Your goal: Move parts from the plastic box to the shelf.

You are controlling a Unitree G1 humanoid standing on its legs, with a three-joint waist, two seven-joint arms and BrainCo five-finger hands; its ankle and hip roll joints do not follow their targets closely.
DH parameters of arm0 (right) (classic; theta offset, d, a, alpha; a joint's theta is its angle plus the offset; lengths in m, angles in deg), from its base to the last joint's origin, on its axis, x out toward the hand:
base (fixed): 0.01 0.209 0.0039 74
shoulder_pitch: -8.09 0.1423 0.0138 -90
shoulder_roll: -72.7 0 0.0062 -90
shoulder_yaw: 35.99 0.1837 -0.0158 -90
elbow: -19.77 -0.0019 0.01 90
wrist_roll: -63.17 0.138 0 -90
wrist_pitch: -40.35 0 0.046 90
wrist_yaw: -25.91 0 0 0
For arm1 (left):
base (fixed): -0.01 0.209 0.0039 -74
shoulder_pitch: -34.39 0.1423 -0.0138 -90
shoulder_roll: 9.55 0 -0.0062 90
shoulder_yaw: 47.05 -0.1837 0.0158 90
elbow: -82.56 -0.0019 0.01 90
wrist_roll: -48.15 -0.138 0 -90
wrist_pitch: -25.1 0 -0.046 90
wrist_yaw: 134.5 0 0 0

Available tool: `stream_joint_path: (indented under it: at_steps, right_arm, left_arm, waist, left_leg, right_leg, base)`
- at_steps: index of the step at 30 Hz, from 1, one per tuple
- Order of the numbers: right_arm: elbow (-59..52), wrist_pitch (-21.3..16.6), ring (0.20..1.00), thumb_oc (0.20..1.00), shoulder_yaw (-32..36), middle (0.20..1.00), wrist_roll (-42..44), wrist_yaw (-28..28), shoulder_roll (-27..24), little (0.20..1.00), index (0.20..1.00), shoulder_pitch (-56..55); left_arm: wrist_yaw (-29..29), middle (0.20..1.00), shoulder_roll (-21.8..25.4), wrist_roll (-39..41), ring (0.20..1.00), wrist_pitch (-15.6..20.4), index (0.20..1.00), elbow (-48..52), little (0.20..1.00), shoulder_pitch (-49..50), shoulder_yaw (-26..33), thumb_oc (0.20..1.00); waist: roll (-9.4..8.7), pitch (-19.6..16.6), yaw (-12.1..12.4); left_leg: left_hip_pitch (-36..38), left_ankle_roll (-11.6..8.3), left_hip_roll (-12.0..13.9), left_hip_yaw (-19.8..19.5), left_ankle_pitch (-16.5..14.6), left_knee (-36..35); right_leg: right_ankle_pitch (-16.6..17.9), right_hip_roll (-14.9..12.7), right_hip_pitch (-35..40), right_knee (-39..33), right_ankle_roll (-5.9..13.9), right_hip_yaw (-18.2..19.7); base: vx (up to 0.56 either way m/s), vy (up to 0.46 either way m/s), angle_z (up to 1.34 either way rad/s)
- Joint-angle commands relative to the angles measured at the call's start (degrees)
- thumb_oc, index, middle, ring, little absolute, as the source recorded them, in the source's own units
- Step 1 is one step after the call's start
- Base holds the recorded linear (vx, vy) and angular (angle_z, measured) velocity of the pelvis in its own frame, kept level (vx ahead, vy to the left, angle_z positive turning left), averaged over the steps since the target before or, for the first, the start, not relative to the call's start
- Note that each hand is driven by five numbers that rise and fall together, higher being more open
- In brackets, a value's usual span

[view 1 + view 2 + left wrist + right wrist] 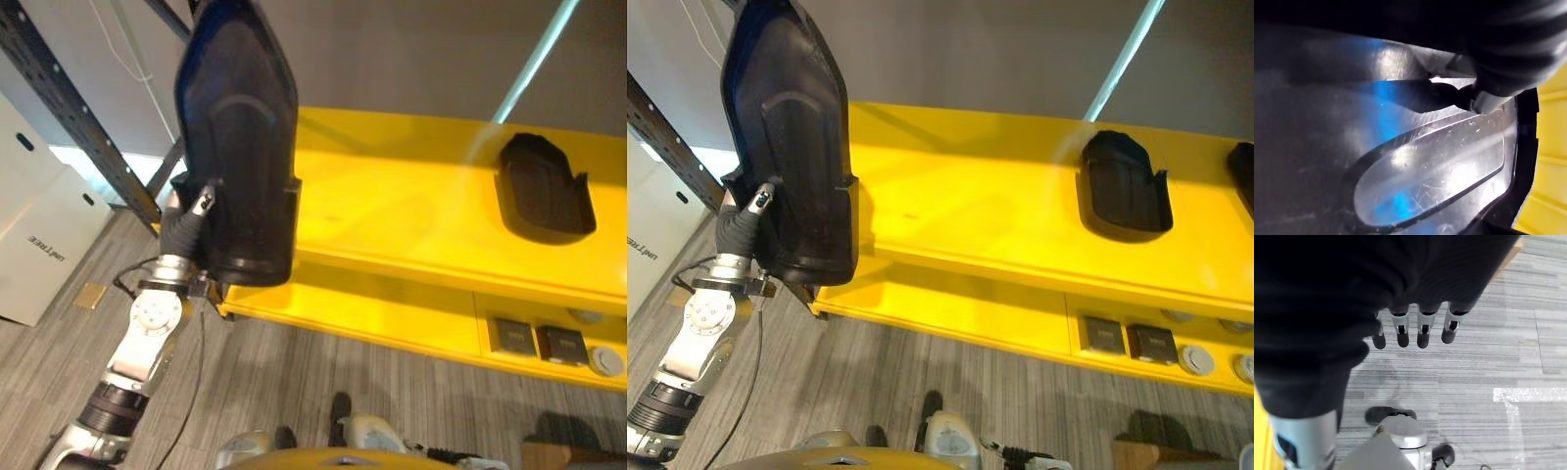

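Left eye view: big black moulded part held up nearest the camera, over the left end of the yellow shelf. Left hand grips its lower left edge, fingers curled on the rim. Looks like a stiff, glossy plastic shell, probably light but bulky and slippery; the rim seems the best hold.

Right eye view: second black part lies on the shelf top, well right of the held one. Small dark pads sit on the lower level. Landing spot looks free.

Left wrist view: shiny inner face of the part, shelf edge beside it.

Right wrist view: right hand relaxed, holding nothing, over grey floor.
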Motion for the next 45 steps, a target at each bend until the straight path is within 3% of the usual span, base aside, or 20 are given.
stream_joint_path:
  at_steps: [1,2,4,5,6,7,9,11,14,17,24,33,34,35,36,40,42,45]
  right_arm:
    - [2.58,-2.62,1.0,1.0,-1.79,1.0,1.78,1.3,-1.57,1.0,1.0,0.95]
    - [2.62,-3.35,1.0,1.0,-1.91,1.0,1.69,1.57,-1.59,1.0,1.0,0.99]
    - [2.53,-4.26,1.0,1.0,-2.28,1.0,2.38,2.06,-1.84,1.0,1.0,1.57]
    - [1.78,-3.73,1.0,1.0,-2.73,1.0,1.63,2.48,-2.12,1.0,1.0,2.41]
    - [1.23,-3.13,1.0,1.0,-3.04,1.0,0.57,2.73,-2.39,1.0,1.0,3.02]
    - [0.7,-2.6,1.0,1.0,-3.64,1.0,-0.86,2.67,-2.65,1.0,1.0,3.85]
    - [-0.21,-1.29,1.0,1.0,-4.04,1.0,0.5,1.07,-2.69,1.0,1.0,4.33]
    - [-0.92,-0.48,1.0,1.0,-3.85,1.0,2.66,0.4,-2.38,1.0,1.0,3.37]
    - [-1.61,1.1,1.0,1.0,-3.38,1.0,1.49,1.32,-0.96,1.0,1.0,1.39]
    - [-1.32,2.76,1.0,1.0,-4.33,1.0,-0.42,2.03,0.12,1.0,1.0,-0.14]
    - [-1.71,1.57,1.0,1.0,-7.81,1.0,-1.52,3.16,2.27,1.0,1.0,-3.16]
    - [-4.65,0.24,1.0,1.0,-9.05,1.0,1.72,2.99,1.82,1.0,1.0,-1.32]
    - [-4.68,0.27,1.0,1.0,-9.06,1.0,1.62,3.04,1.82,1.0,1.0,-1.27]
    - [-4.66,0.28,1.0,1.0,-9.22,1.0,1.44,3.12,1.86,1.0,1.0,-1.14]
    - [-4.66,0.28,1.0,1.0,-9.34,1.0,1.42,3.15,1.89,1.0,1.0,-1.05]
    - [-4.54,0.2,1.0,1.0,-9.51,1.0,2.28,2.85,2.16,1.0,1.0,-0.71]
    - [-4.22,0.55,1.0,1.0,-9.39,1.0,2.44,3.04,2.2,1.0,1.0,-0.44]
    - [-3.59,0.5,1.0,1.0,-8.88,1.0,2.57,3.25,1.86,1.0,1.0,-0.07]
  left_arm:
    - [-2.99,0.2,0.68,2.1,0.2,1.8,0.2,2.89,0.2,-4.27,0.6,0.2]
    - [-3.51,0.2,0.76,2.25,0.2,0.85,0.2,2.46,0.2,-4.46,0.99,0.2]
    - [-4.52,0.2,0.34,1.81,0.2,-1.38,0.2,1.4,0.2,-4.34,0.96,0.2]
    - [-3.08,0.2,0.34,1.59,0.2,-2.6,0.2,1.19,0.2,-3.68,0.55,0.2]
    - [-2.65,0.2,0.35,2.49,0.2,-3.87,0.2,1.12,0.2,-3.3,0.41,0.2]
    - [-1.18,0.2,0.71,3.54,0.2,-4.07,0.2,-0.04,0.2,-3.09,0.33,0.2]
    - [0.16,0.2,0.73,4.46,0.2,-6.23,0.2,-2.3,0.2,-3.75,0.37,0.2]
    - [1.07,0.2,0.54,5.22,0.2,-7.36,0.2,-4.88,0.2,-4.65,-0.58,0.2]
    - [3.16,0.2,-1.23,6.15,0.2,-12.7,0.2,-9.39,0.2,-6.76,-2.48,0.2]
    - [6.14,0.2,-3.27,5.4,0.2,-14.95,0.2,-12.0,0.2,-7.72,-4.05,0.2]
    - [14.85,0.2,-7.7,4.54,0.2,-20.2,0.2,-18.8,0.2,-13.65,-6.4,0.2]
    - [20.93,0.206,-10.24,2.13,0.206,-25.31,0.206,-23.44,0.206,-16.47,-7.9,0.206]
    - [21.12,0.329,-10.27,2.29,0.329,-25.37,0.329,-23.48,0.329,-16.46,-7.92,0.329]
    - [21.36,0.589,-10.37,2.51,0.589,-25.53,0.589,-23.65,0.589,-16.29,-8.09,0.589]
    - [21.31,1.0,-10.34,2.3,1.0,-26.19,1.0,-23.77,1.0,-16.07,-8.16,1.0]
    - [21.21,1.0,-9.89,-0.5,1.0,-31.13,1.0,-24.15,1.0,-14.91,-9.11,1.0]
    - [22.93,1.0,-9.22,-5.44,1.0,-34.76,1.0,-24.59,1.0,-14.58,-9.5,1.0]
    - [22.24,1.0,-7.24,-13.11,1.0,-36.65,1.0,-24.29,1.0,-14.98,-9.92,1.0]
  waist:
    - [-0.8,0.91,-0.54]
    - [-0.71,0.93,-0.76]
    - [0.19,0.26,-1.51]
    - [1.39,0.08,-1.43]
    - [1.74,-0.04,-1.08]
    - [1.74,-0.07,-0.68]
    - [2.04,-1.02,-1.03]
    - [2.42,-1.25,-1.8]
    - [2.92,-1.06,-3.37]
    - [2.75,-1.02,-4.31]
    - [2.35,-0.01,-6.21]
    - [1.85,2.16,-6.87]
    - [1.85,2.18,-6.86]
    - [1.82,2.17,-6.78]
    - [1.83,2.17,-6.68]
    - [2.02,1.74,-6.1]
    - [2.17,1.14,-5.73]
    - [2.51,0.2,-5.39]
  left_leg:
    - [-10.35,-1.62,5.12,-3.84,-1.94,16.0]
    - [-11.2,-2.07,6.96,-3.58,-1.05,14.71]
    - [-7.85,-2.87,10.01,-2.55,1.22,3.66]
    - [-5.63,-4.05,10.79,-4.83,4.37,-8.52]
    - [-5.76,-4.29,10.42,-7.65,5.53,-12.72]
    - [-6.34,-3.33,9.16,-11.91,4.14,-13.67]
    - [-4.07,-3.06,9.13,-10.68,2.36,-17.91]
    - [-2.6,-3.04,9.21,-10.4,2.44,-19.95]
    - [0.89,-2.74,9.35,-9.19,3.32,-25.16]
    - [1.48,-2.55,8.9,-8.76,2.95,-25.96]
    - [0.41,-2.11,8.33,-7.67,2.01,-25.72]
    - [-1.07,-1.48,7.17,-7.49,0.95,-23.41]
    - [-1.06,-1.47,7.13,-7.53,0.92,-23.38]
    - [-0.95,-1.38,6.94,-7.56,0.73,-23.23]
    - [-0.84,-1.36,6.84,-7.59,0.67,-23.22]
    - [-0.14,-1.63,7.04,-8.0,1.15,-23.78]
    - [0.03,-2.02,7.32,-8.03,1.5,-23.97]
    - [0.15,-2.56,7.78,-8.07,2.04,-23.68]
  right_leg:
    - [-3.14,0.4,8.28,-5.14,1.02,1.27]
    - [-3.42,0.69,8.63,-5.2,1.1,1.99]
    - [-3.95,1.03,8.81,-4.97,1.95,3.16]
    - [-4.43,1.45,9.72,-5.48,2.97,5.49]
    - [-4.6,1.46,10.01,-5.69,3.4,7.7]
    - [-5.05,1.33,9.9,-5.17,3.51,10.99]
    - [-5.03,0.79,9.3,-5.5,4.17,10.95]
    - [-4.93,0.41,8.3,-4.35,4.73,10.28]
    - [-3.28,0.31,6.67,-4.75,5.75,9.78]
    - [-2.03,0.2,6.06,-6.48,6.54,9.87]
    - [-1.57,-0.7,5.48,-8.68,7.22,10.81]
    - [-2.05,0.5,5.15,-9.11,6.05,11.43]
    - [-2.04,0.53,5.16,-9.12,6.03,11.44]
    - [-2.02,0.6,5.23,-9.18,5.97,11.33]
    - [-2.06,0.68,5.36,-9.25,5.85,11.19]
    - [-2.12,1.03,6.19,-9.6,5.53,10.71]
    - [-2.25,1.15,7.03,-10.12,5.41,10.38]
    - [-2.46,1.21,8.23,-10.36,5.25,10.05]
  base:
    - [0.21,-0.055,-0.05]
    - [0.22,0.081,-0.24]
    - [0.34,0.289,-0.49]
    - [0.4,0.438,-0.91]
    - [0.4,0.439,-1.01]
    - [0.28,0.297,-0.97]
    - [0.19,0.209,-1.07]
    - [0.14,0.103,-1.18]
    - [0.15,0.055,-0.31]
    - [0.08,0.026,-0.19]
    - [0.03,-0.006,-0.04]
    - [-0.01,-0.021,-0.07]
    - [0.0,0.0,0.0]
    - [0.0,0.0,0.0]
    - [0.0,0.0,0.0]
    - [0.0,-0.02,0.07]
    - [-0.02,-0.002,0.09]
    - [-0.06,0.041,0.1]
